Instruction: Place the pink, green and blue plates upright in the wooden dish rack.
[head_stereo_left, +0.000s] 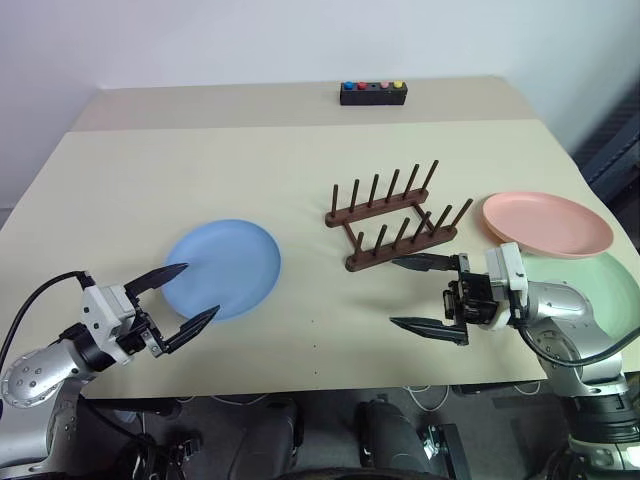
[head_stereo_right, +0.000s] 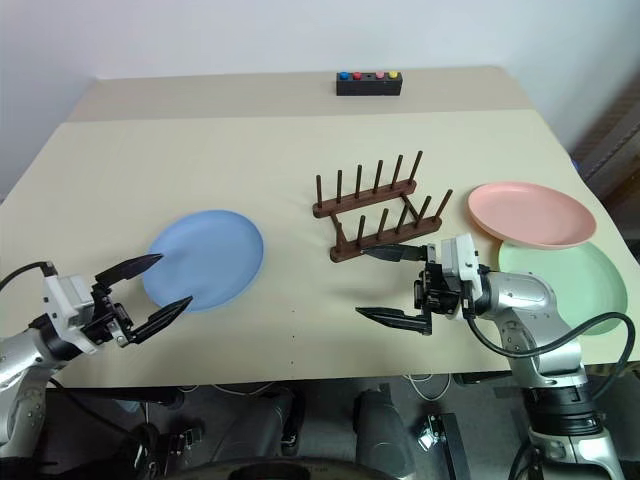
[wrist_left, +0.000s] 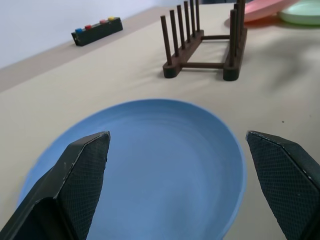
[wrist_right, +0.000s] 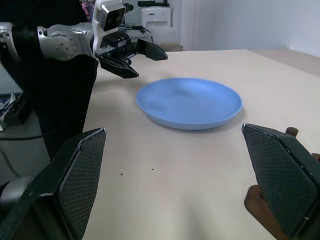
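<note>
Left eye view: left gripper (head_stereo_left: 184, 293) wide open, empty, at near edge of blue plate (head_stereo_left: 224, 267); right gripper (head_stereo_left: 428, 295) wide open, empty, just before rack (head_stereo_left: 394, 216). Pink plate (head_stereo_left: 546, 223) overlaps green plate (head_stereo_left: 610, 290), right of rack.
Left wrist view: fingers (wrist_left: 80, 175) straddle blue plate, no contact.
Right wrist view: blue plate flat on table (wrist_right: 175, 170).
</note>
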